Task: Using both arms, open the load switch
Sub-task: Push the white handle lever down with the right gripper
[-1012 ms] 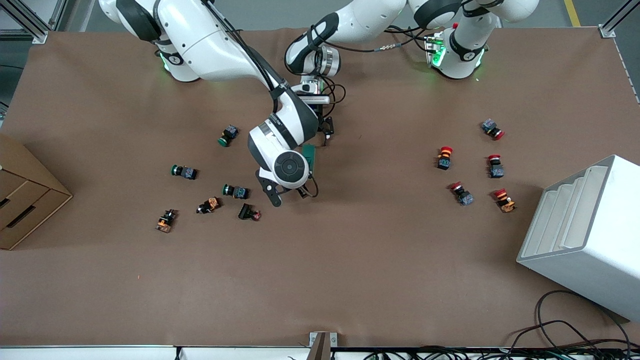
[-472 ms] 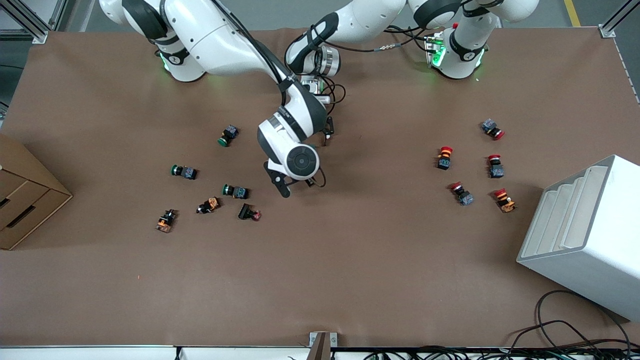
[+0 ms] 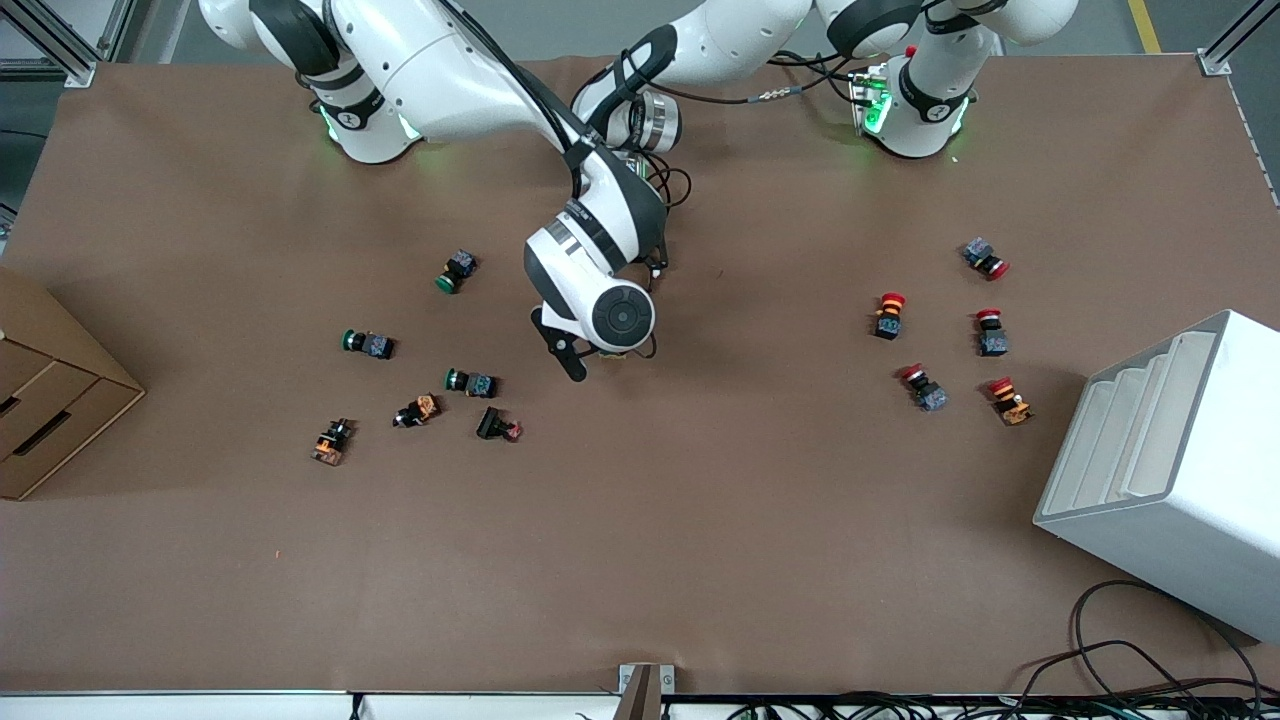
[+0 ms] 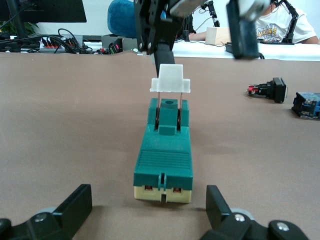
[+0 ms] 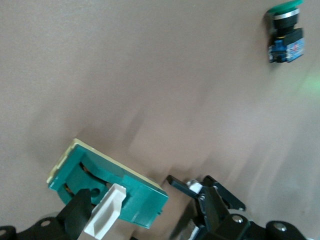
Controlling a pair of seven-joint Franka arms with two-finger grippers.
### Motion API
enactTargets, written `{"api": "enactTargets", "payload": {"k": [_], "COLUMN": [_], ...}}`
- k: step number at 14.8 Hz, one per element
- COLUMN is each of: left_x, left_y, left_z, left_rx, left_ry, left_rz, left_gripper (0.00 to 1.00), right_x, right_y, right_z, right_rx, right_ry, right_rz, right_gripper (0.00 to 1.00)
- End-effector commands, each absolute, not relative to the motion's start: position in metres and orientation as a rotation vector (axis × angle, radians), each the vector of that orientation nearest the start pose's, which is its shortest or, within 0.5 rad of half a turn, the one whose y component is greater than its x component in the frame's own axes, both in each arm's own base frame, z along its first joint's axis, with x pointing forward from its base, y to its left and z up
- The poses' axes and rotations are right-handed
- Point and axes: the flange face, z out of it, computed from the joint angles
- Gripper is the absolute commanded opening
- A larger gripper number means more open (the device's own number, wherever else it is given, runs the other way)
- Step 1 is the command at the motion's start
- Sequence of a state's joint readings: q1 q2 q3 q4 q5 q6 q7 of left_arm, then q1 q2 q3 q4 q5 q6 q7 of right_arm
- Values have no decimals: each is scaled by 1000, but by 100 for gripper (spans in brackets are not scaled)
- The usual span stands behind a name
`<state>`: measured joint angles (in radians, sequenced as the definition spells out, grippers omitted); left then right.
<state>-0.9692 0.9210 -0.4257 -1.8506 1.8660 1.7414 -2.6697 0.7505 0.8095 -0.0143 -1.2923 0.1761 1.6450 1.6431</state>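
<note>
The load switch lies flat on the brown table, a dark-green block on a cream base with its white handle raised at one end. In the front view the right arm's hand covers it. My left gripper is low at the switch's cream end, open, with its fingers to either side of that end and not touching it. My right gripper is open over the handle end of the load switch. The white handle stands close beside one of its fingers.
Green-capped and orange push buttons are scattered toward the right arm's end, and red-capped ones toward the left arm's end. A white rack and a cardboard box stand at the table's two ends. Cables lie at the front edge.
The right arm's hand has moved up and back and now covers the green switch in the front view. The left arm has not moved.
</note>
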Motion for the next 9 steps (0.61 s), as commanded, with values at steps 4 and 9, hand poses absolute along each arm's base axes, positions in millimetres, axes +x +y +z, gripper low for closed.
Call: {"api": "enactTargets", "payload": {"k": [4, 9], "left_x": [162, 152], "left_y": [-564, -563], "left_z": [24, 20], "left_rx": [-2701, -2710], "left_ry": [-50, -36], "left_rz": [-1756, -1750], "left_gripper": [100, 100], "right_x": [493, 490], "right_y": [480, 482], "right_z": [243, 243], "right_rx": [-3081, -3112], "right_ry": [1564, 1487], "right_rz": [603, 615], "right_gripper": [100, 100]}}
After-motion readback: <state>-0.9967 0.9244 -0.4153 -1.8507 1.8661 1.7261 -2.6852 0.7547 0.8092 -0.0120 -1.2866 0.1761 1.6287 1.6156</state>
